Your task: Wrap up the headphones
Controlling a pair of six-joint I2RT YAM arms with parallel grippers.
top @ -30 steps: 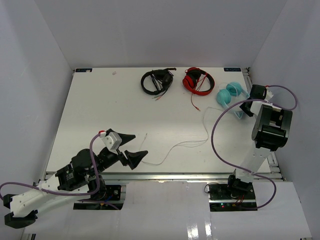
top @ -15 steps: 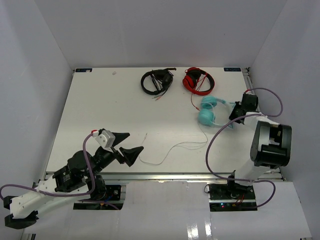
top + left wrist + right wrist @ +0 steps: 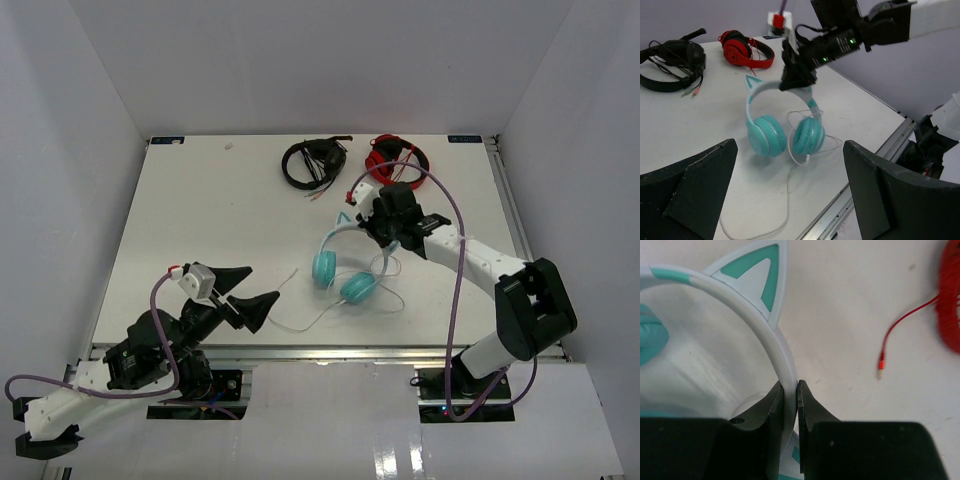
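The right hand [image 3: 789, 389] is clamped on the pale headband of the headphones [image 3: 325, 267], which hang below it with both cups touching the worktop [image 3: 200, 200]. The left hand [image 3: 264, 286], fingers apart and empty, faces the cups from nearby. The loose cable [image 3: 788, 200] trails from them towards it, so it looks the nearer hand for gathering the cable.

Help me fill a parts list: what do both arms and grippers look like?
The left arm and right arm share white link shells with black joint housings, each trailed by a looping purple cable. The left gripper and right gripper carry black, wedge-shaped fingers. A grey camera block with a red part sits at the left wrist; green lights glow at the right wrist.
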